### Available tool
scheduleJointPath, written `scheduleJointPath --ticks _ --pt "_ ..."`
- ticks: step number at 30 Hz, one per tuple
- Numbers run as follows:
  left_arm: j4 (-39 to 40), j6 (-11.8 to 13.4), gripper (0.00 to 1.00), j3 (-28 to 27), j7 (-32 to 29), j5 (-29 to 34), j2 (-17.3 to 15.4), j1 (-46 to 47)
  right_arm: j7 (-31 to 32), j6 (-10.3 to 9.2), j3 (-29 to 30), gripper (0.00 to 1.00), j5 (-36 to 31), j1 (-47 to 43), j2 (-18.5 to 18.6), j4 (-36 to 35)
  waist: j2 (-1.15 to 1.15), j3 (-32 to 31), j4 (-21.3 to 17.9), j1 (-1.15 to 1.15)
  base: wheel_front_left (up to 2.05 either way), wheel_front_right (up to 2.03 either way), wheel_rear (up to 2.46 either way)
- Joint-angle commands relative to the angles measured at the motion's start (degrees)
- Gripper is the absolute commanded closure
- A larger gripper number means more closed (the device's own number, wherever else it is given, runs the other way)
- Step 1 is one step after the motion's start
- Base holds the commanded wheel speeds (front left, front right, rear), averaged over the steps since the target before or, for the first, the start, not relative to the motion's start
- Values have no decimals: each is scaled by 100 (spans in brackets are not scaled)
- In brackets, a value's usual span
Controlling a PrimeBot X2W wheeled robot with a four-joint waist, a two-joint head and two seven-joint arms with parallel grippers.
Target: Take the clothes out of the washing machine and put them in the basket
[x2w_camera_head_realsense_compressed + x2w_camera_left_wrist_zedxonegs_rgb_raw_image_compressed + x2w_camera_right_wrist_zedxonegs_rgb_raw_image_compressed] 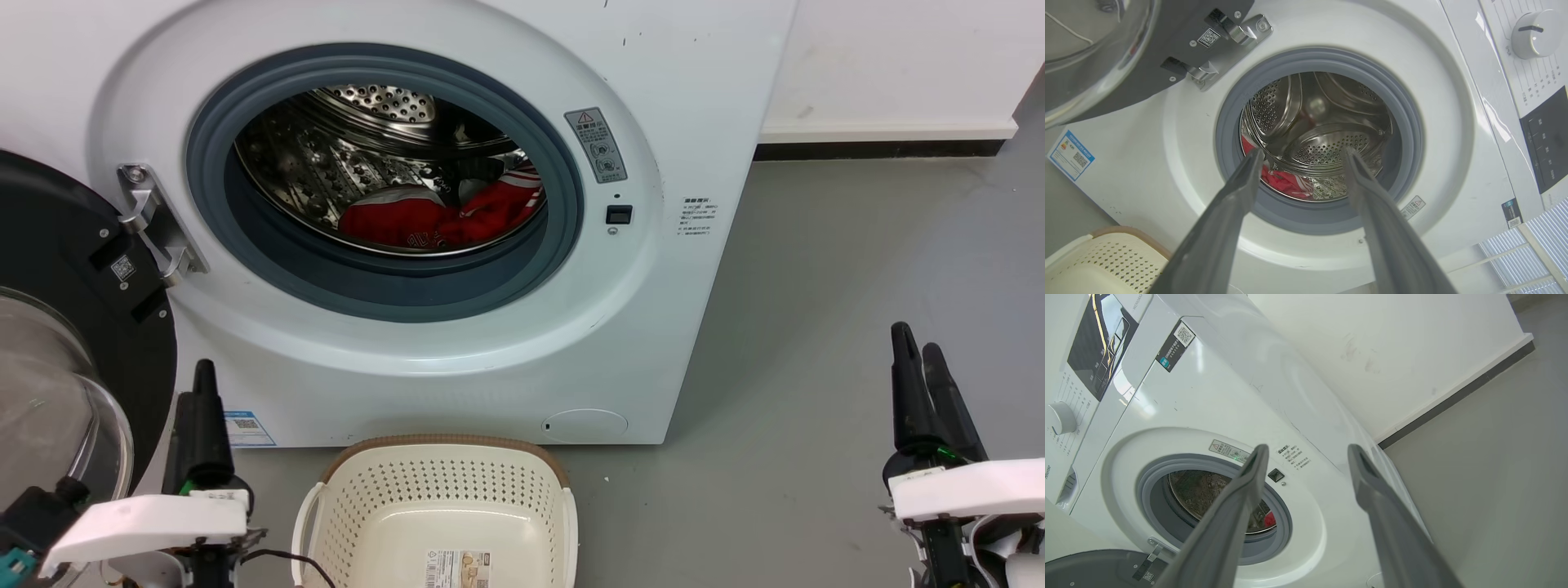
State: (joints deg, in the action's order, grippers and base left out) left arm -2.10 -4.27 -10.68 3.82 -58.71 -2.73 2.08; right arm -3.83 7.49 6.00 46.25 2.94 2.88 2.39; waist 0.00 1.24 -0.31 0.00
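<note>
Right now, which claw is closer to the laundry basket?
Left. The left gripper stands close beside the basket, on its left side; the right gripper is well off to its right.

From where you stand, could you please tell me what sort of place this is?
Probably a laundry or utility room: a white front-loading washing machine, a cream basket on grey floor, and a white wall with dark skirting.

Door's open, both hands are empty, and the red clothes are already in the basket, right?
No. The clothes lie inside the washing machine; the head view shows the basket empty. The door is open, and the left hand and right hand are empty.
</note>
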Motion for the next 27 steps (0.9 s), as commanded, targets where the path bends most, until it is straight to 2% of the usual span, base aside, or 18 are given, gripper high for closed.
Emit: scheduleJointPath --ticks 1,11,22,27 --pt "165 12 0 93 74 220 -13 -21 -67 0 -14 0 -253 9 7 -168 0 4 -3 0 0 0 0" --pt "626 196 0 474 257 1473 -15 -117 -248 0 -137 0 -1236 -92 5 -367 0 16 -3 0 0 0 0" --pt "901 479 0 732 432 2458 -16 -214 -430 0 -252 0 -2193 -159 4 -438 0 24 -7 0 0 0 0" --pt "868 492 0 897 514 2974 -16 -261 -510 0 -215 0 -2587 -196 3 -456 0 36 -9 0 0 0 0"
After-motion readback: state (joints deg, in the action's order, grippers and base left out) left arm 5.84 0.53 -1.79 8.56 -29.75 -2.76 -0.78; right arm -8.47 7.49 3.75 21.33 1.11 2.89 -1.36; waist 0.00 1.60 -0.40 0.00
